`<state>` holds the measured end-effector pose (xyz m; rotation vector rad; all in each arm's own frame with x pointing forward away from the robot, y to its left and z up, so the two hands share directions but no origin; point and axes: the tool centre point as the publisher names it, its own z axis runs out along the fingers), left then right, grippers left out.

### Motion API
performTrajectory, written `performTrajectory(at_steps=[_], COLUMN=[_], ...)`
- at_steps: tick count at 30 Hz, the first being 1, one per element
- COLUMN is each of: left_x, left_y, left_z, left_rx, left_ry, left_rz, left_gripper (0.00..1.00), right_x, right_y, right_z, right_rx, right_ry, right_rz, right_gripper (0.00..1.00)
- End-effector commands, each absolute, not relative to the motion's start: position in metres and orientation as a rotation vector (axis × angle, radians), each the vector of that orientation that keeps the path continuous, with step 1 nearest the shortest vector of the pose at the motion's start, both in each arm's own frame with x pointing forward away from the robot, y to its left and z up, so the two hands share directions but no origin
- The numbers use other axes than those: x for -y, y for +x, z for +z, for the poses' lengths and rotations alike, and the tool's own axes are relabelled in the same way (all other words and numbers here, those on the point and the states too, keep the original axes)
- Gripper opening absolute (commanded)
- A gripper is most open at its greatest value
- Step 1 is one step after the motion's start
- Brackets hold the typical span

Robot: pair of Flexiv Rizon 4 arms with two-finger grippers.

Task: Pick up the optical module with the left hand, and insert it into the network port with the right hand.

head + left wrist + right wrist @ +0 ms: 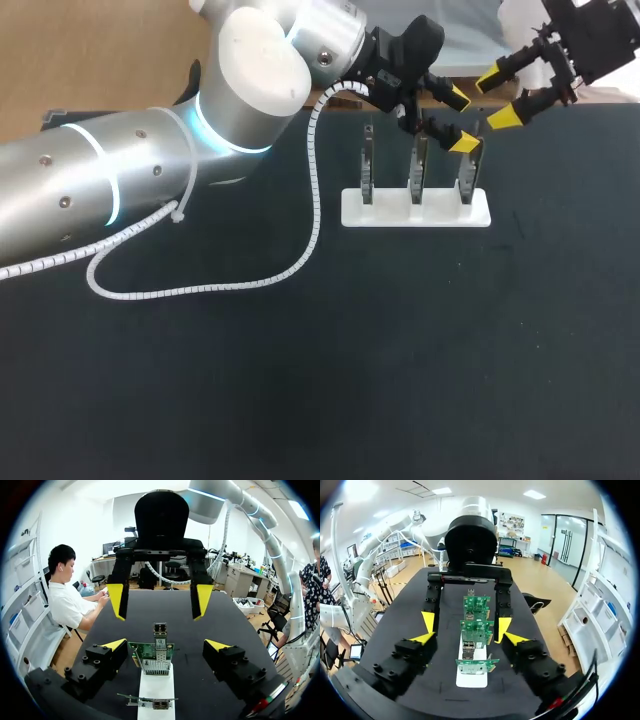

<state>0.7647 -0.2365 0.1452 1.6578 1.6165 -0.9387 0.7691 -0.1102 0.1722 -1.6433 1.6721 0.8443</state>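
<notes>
The optical module looks to be the small metal block standing up out of the end card on the white stand, still seated there and held by nothing. The stand rests on the black table and carries three upright circuit cards in a row. The left gripper hangs over that end of the stand, its yellow-tipped fingers spread wide to either side of the end card and touching neither the card nor the module (in the left wrist view there is clear space on both sides). The right gripper hovers just past the same end of the stand, facing the left one, its fingers likewise parted and holding nothing.
</notes>
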Motion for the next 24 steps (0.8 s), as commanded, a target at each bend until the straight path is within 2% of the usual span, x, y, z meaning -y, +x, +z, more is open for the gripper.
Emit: performTrajectory(at_steps=[1, 18, 19, 20, 24], left_x=[0.237, 0.237, 0.237, 0.237, 0.237], left_y=[0.767, 0.767, 0.767, 0.767, 0.767], left_z=[0.146, 0.146, 0.146, 0.146, 0.146], left_rx=[-1.618, -1.618, -1.618, -1.618, -1.618], left_ry=[1.664, 1.664, 1.664, 1.664, 1.664], left_rz=[-0.94, -0.94, -0.94, -0.94, -0.94], left_gripper=[1.0, 1.0, 1.0, 1.0, 1.0], right_x=[0.122, 0.132, 0.132, 0.132, 0.129], right_y=[0.766, 0.765, 0.765, 0.765, 0.763], right_z=[0.175, 0.179, 0.179, 0.18, 0.184], right_rx=[-1.661, -1.634, -1.632, -1.622, -1.588], right_ry=[-1.602, -1.576, -1.572, -1.568, -1.594], right_rz=[0.881, 0.88, 0.865, 0.869, 0.86], right_gripper=[1.0, 1.0, 0.15, 0.0, 0.0])
